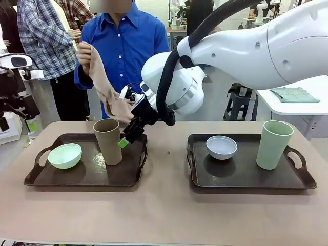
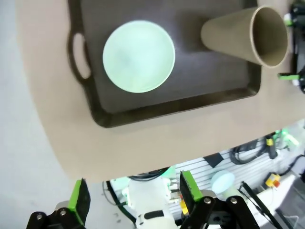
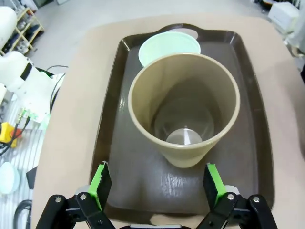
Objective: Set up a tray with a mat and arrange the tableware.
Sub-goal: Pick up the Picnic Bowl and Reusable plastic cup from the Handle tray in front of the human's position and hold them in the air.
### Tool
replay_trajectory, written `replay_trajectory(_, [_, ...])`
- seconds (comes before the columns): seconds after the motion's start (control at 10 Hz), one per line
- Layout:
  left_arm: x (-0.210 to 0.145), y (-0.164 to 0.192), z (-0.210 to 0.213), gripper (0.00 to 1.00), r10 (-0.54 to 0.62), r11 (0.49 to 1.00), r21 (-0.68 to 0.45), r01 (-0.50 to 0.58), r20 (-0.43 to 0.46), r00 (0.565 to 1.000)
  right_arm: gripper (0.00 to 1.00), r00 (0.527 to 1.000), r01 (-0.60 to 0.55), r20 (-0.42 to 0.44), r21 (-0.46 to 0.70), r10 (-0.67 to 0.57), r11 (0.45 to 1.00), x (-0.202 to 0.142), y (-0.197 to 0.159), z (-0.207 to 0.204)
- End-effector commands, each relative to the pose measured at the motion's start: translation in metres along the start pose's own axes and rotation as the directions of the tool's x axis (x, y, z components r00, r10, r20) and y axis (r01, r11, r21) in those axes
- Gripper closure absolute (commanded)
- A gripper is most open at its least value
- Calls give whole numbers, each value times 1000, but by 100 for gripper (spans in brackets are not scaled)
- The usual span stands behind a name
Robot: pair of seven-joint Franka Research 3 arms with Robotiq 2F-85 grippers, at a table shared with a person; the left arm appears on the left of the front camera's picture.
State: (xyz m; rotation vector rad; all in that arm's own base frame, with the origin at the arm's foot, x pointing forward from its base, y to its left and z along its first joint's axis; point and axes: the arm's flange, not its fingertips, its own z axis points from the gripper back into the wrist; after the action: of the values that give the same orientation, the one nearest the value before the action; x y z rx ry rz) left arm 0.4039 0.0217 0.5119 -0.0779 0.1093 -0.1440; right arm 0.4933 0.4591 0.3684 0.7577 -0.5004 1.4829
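Note:
On the left dark tray [image 1: 82,180] stand a brown tumbler [image 1: 108,141] and a mint green bowl [image 1: 65,155]. The right tray [image 1: 246,180] holds a white bowl [image 1: 221,147] and a pale green tumbler [image 1: 274,144]. My right gripper [image 1: 124,141] reaches across the middle and hangs open just beside the brown tumbler [image 3: 183,114], which the right wrist view shows a little ahead of its spread fingers [image 3: 101,183]. My left gripper [image 2: 133,195] is open, high above the table's near edge, looking down on the mint bowl [image 2: 138,56]. A person holds up a beige mat [image 1: 105,87] at the far side.
The person in a blue shirt [image 1: 128,46] stands behind the left tray, with others behind. Equipment [image 1: 15,92] stands at the table's far left. A side table with a green cloth [image 1: 293,94] is at the back right. Bare tabletop [image 1: 166,205] lies between and before the trays.

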Motion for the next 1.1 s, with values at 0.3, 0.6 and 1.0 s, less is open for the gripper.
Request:
replay_trajectory(0.3, [17, 6, -14, 0, -37, 996, -80, 38, 14, 999, 0, 1000, -22, -11, 17, 22, 1000, -10, -18, 0])
replay_trajectory(0.6, [17, 6, -14, 0, -37, 996, -80, 38, 14, 999, 0, 999, -23, 28, 32, 22, 999, -11, -21, -5])
replay_trajectory(1.0, [26, 5, -37, 0, -85, 995, -34, 89, 92, 992, 0, 992, -60, 116, 63, 52, 996, -23, -32, -10])
